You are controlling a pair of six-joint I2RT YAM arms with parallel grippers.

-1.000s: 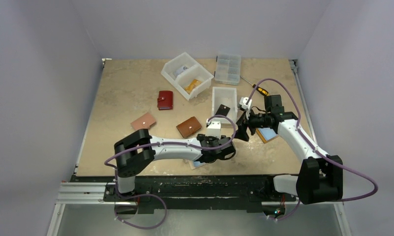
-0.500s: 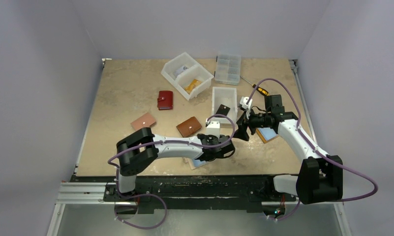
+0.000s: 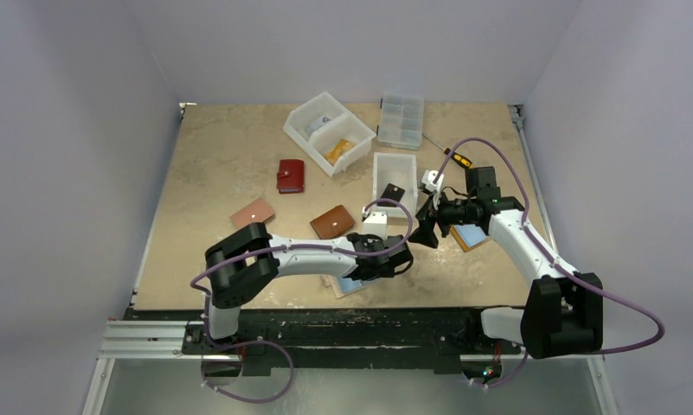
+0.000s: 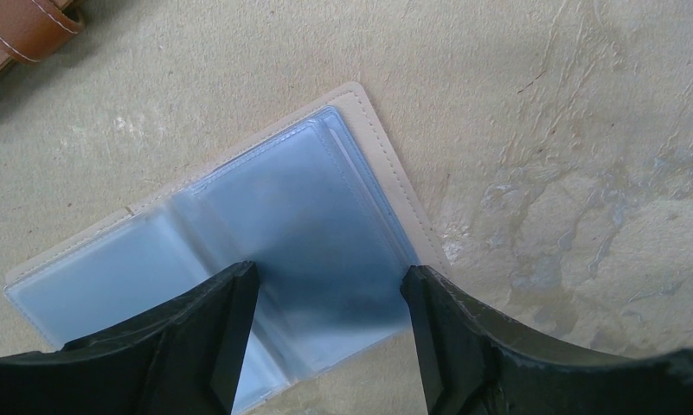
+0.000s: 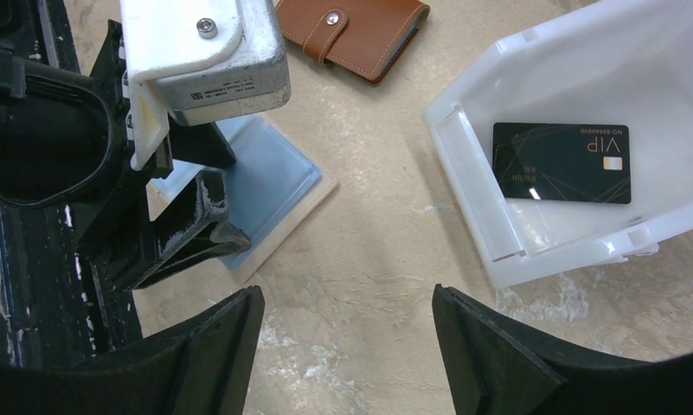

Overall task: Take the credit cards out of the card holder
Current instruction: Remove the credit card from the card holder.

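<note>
Beige, rough-surfaced table (image 3: 221, 173) carried every item.

1. Left arm (image 3: 299, 258) lay low along the near edge, reaching toward the centre. Right arm (image 3: 520, 242) angled in from the right.
2. Left claw (image 4: 325, 294) pointed down over the card holder (image 4: 265, 216). It was released, fingers spread, one to each side of the holder's right-hand sleeves. No grasp was visible.
3. Right claw (image 5: 347, 320) hung above bare table between the holder and the bin (image 5: 481, 199). It was released and held nothing.
4. Divided bin (image 3: 329, 130) stood at the far centre, with a clear organiser (image 3: 401, 119) just to its right.
5. The single white bin stood nearer, close to the right claw.
6. The card holder lay open and flat near the front edge, centre, clear sleeves upward inside a cream stitched cover. The sleeves showed pale blue. Whether cards sat inside them could not be told.
7. Brown wallet (image 5: 356, 30), snapped shut, lay just beyond the holder. Pink wallet (image 3: 253, 213) lay to its left, and the red wallet (image 3: 291, 175) farther back.
8. One black card (image 5: 561, 162) lay flat on the floor of the white bin, at its near end, out of the holder.
9. Screwdriver (image 3: 458, 158) lay near the right edge, behind the right arm.
</note>
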